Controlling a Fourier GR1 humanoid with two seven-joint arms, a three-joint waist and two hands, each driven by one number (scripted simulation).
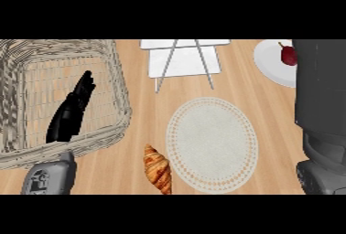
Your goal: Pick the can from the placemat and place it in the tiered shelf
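The counter (263, 114) is light wood and fills the view. At the left stands a big wicker basket (111, 68). At the right edge a grey arm (324, 105) rises very near to the camera and covers much; the right hand itself does not show, so I cannot tell how its fingers are.

In the middle lies a round pale placemat (213, 144) with a dotted border (nothing stands on it). The can does not show in this view, and I cannot tell where it is.

Above the mat is the white shelf (184, 61), with two thin grey legs.

The left hand (71, 112) is over the basket, its black fingers straight and released, holding nothing.

At the top right is a white plate (270, 64) carrying a dark red fruit (289, 55).

A croissant (157, 169) lies just beside the mat's left edge.
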